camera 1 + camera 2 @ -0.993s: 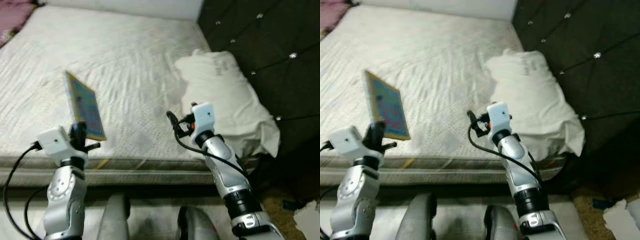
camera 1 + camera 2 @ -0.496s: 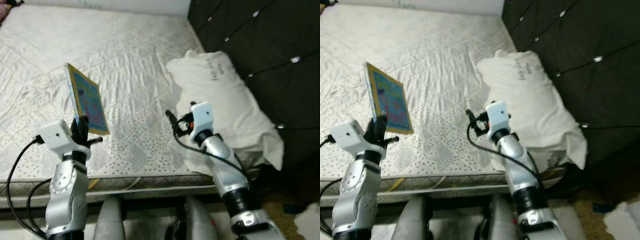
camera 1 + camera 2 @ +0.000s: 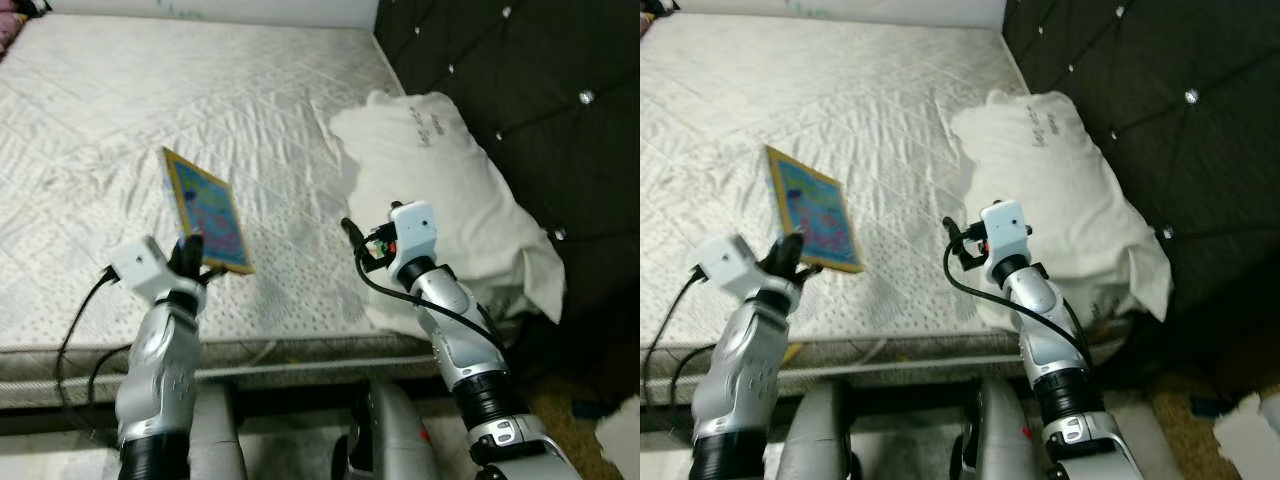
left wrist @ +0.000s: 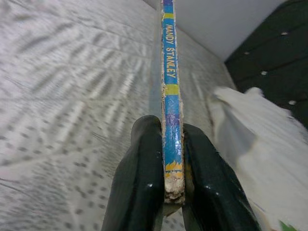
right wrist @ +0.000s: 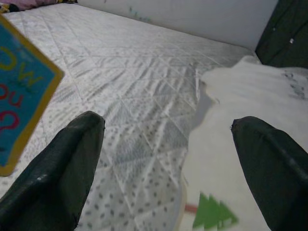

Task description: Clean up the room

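Book [image 3: 207, 212] is sitting left of centre in the frame, clamped by its lower edge in the left gripper [image 3: 190, 252] above the mattress [image 3: 120, 120]. Right gripper [image 5: 168, 159] is hovering with fingers wide apart beside the pillow [image 3: 450, 190]. Tidying is barely started; book not yet put away.

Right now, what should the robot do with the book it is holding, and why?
Probably carry it off the bed. The left gripper is shut on the book, held upright above the mattress, so it's already picked up; the right gripper is open, empty.
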`<state>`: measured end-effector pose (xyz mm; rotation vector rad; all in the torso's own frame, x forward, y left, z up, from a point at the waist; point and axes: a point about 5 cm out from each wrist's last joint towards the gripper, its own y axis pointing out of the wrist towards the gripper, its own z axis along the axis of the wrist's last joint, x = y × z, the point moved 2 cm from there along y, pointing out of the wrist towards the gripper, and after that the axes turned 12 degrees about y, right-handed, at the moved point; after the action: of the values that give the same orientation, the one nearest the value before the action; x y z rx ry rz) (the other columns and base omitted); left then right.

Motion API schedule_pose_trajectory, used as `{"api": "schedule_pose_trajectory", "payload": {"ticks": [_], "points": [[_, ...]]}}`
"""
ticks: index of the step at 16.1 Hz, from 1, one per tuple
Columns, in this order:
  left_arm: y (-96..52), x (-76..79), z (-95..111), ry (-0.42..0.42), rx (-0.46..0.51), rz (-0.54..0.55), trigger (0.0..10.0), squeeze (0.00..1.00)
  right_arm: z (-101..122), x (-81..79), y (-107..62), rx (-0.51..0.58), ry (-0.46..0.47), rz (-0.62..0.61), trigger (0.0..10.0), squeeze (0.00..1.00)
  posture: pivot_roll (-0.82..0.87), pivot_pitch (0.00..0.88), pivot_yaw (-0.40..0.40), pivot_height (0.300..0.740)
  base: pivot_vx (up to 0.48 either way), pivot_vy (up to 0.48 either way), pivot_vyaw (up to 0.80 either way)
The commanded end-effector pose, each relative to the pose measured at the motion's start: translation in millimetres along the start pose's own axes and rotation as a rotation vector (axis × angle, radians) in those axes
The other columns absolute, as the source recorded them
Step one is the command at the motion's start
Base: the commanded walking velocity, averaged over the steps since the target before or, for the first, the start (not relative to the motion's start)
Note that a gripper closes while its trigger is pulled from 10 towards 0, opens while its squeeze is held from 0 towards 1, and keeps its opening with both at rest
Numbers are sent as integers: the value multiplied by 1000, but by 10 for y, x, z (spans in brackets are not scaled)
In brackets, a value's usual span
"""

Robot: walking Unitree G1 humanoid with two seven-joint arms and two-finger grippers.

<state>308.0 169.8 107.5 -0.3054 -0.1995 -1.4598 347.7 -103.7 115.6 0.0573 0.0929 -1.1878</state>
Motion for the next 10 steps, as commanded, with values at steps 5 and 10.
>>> {"api": "schedule_pose_trajectory", "payload": {"ticks": [5,10], "points": [[155,339,-208,-22,-164,-119,10000,0,24,41,-33,6,-18,-9,10000,0,35,80,-79,570,0,0,0],[288,387,-191,-152,-159,-150,10000,0,19,57,-41,7,-24,-12,10000,0,31,77,-81,535,0,0,0]]}}
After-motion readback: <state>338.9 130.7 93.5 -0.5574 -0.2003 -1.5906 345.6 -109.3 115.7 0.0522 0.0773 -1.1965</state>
